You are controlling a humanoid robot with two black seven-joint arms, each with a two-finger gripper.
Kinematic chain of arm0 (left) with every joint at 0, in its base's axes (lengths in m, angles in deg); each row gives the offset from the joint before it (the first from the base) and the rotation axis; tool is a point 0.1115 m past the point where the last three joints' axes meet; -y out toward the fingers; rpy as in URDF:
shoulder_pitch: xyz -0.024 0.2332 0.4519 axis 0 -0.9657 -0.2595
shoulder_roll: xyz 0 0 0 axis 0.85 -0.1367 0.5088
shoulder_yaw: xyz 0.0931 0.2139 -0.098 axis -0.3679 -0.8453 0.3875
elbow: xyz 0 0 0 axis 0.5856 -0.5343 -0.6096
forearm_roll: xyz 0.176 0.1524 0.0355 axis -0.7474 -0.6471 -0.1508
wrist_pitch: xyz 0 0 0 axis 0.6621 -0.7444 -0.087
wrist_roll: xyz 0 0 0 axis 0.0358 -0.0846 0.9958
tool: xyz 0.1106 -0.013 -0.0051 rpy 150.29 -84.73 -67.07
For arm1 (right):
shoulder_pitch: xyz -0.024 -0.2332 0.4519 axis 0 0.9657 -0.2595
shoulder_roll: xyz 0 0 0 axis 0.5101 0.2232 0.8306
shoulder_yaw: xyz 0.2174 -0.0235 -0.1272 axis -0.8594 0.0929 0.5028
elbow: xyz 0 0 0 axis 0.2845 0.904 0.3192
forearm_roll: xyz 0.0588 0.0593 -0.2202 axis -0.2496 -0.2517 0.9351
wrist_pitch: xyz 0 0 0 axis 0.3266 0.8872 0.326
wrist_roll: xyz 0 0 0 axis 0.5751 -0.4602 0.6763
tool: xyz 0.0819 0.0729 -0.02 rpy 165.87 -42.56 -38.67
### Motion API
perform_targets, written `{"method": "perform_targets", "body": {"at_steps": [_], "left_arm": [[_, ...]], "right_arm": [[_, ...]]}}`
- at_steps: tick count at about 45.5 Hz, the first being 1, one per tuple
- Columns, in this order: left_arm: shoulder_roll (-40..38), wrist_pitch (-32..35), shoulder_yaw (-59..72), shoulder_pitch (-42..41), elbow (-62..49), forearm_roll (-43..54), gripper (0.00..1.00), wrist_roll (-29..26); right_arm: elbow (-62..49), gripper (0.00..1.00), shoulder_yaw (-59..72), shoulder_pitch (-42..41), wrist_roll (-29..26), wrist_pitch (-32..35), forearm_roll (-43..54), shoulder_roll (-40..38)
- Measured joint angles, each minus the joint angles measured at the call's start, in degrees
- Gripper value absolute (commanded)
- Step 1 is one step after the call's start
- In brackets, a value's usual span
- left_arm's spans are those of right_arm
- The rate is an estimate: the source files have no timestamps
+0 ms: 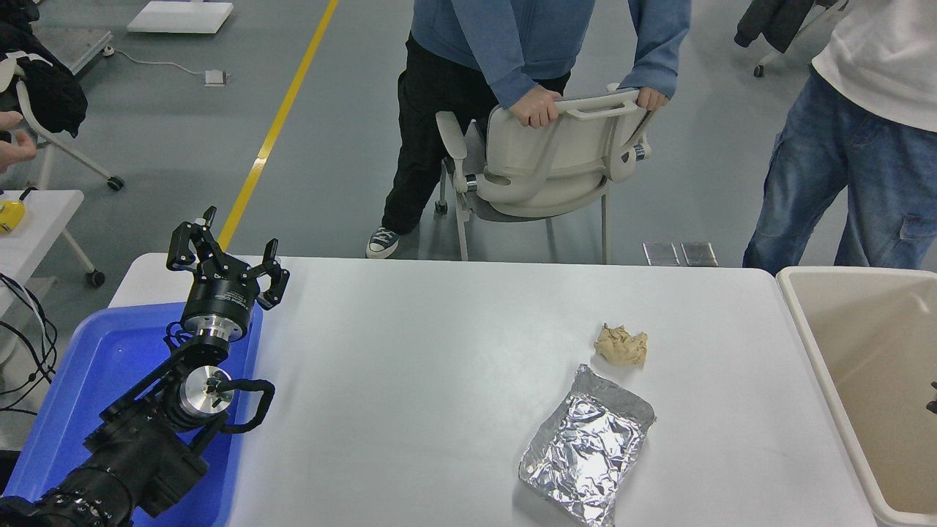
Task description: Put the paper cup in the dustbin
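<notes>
Two grippers: only a dark sliver of the right gripper shows at the right edge, above the dustbin's inside; can't tell how far open or whether holding anything.
Paper cup: not visible anywhere in view. Either out of frame with the right gripper or low in the bin's cropped part; can't tell which.
Dustbin: beige, off the table's right end, rim just beside the table edge, largely cut off by the frame. Visible inside looks bare.
Risk 1: if cup not yet let go, pulling the arm away would carry it back out. Cause: no view of the fingers to confirm release.
Risk 2: if dropped near the rim, a light cup could bounce or tip onto the table or the floor. Cause: little mass, tall bin wall.
Risk 3: arm retreat could clip the bin's rim and shove it. Cause: gripper low inside the bin's outline.
Bystander items: crumpled paper ball and foil sheet lie near each other, well apart from the bin; low chance of disturbance.
Left gripper: parked lower left, fingers spread, empty, over the blue tray's far edge.
Far side: person gripping a chair, clear of the table.
</notes>
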Motion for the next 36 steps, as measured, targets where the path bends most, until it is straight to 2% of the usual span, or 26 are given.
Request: {"method": "perform_targets", "body": {"at_steps": [13,27,36], "left_arm": [[0.0,0.0,0.0,0.0,0.0,0.0,1.00,0.0],[0.0,0.0,0.0,0.0,0.0,0.0,1.00,0.0],[0.0,0.0,0.0,0.0,0.0,0.0,1.00,0.0]], "right_arm": [[5.9,1.00,0.2,-5.7,0.0,6.4,2.4,-3.9],[16.1,1.00,0.2,-14.9,0.0,7.5,9.5,-5.1],[20.5,1.00,0.1,-19.5,0.0,7.6,14.0,-2.4]]}}
